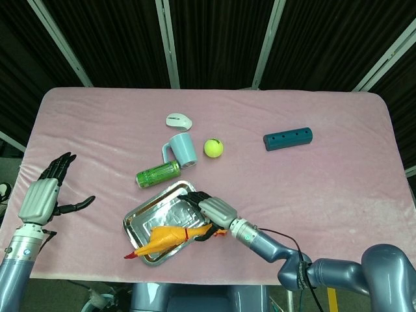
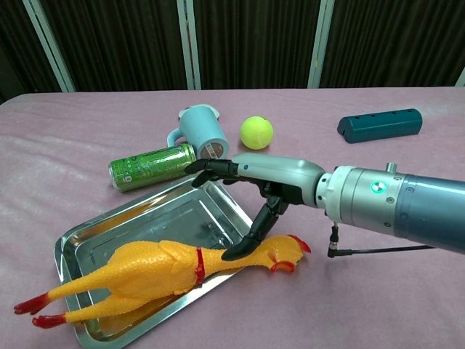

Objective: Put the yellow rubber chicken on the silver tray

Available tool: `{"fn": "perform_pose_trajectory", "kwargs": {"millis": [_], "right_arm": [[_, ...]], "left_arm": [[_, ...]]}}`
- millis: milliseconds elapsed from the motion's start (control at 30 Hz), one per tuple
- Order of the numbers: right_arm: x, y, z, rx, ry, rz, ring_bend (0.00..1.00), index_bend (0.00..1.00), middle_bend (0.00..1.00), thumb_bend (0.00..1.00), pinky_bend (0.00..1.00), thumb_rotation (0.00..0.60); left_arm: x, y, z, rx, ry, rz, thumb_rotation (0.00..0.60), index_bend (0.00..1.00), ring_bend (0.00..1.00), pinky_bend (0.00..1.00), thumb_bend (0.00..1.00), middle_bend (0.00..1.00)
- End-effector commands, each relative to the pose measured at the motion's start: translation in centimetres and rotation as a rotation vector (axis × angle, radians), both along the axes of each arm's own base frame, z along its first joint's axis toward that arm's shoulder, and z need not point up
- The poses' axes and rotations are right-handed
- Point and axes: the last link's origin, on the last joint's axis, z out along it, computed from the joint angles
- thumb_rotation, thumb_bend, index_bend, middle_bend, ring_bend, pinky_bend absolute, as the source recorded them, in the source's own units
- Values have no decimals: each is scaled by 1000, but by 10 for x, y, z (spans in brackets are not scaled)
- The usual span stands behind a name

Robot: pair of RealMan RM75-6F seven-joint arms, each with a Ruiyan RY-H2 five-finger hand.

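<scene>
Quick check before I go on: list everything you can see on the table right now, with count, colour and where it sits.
rubber chicken: one, yellow with red feet and comb, lying across the near edge of the tray, head and feet past the rim
tray: one, silver, near left of centre, sitting askew
can: one, green, on its side just behind the tray
mug: one, light blue, on its side behind the can
ball: one, yellow-green, right of the mug
computer mouse: one, white, behind the mug
block: one, teal, long, far right
tablecloth: one, pink
left robot hand: open, at the left table edge, holding nothing
right robot hand: fingers spread, a fingertip on the chicken's neck
</scene>
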Motion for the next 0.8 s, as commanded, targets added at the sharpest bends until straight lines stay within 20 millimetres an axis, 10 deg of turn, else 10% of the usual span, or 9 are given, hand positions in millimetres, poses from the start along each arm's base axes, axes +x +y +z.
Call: {"fn": "perform_pose_trajectory", "kwargs": {"millis": [33,400,600,800], "right_arm": [[0,-4,7,-21,-10,-11,0,0,103,40,37,600],[-10,-25,46,-144,-37,-48,25,63,125,54,76,600],[-39,-45,94,-314,-36,-118,218,314,291,376,298,600],[-84,-56,149,-500,4,-214,268,402,340,443,352,600]], "left_arm": [[1,0,0,1,-1,-1,408,0,0,134,0,0],[4,1,2,15,2,-14,406,0,0,134,0,0],[2,1,7,59,21,-14,509,0,0,134,0,0],[-4,-4,11,77,72,-8,595,0,0,134,0,1]]}}
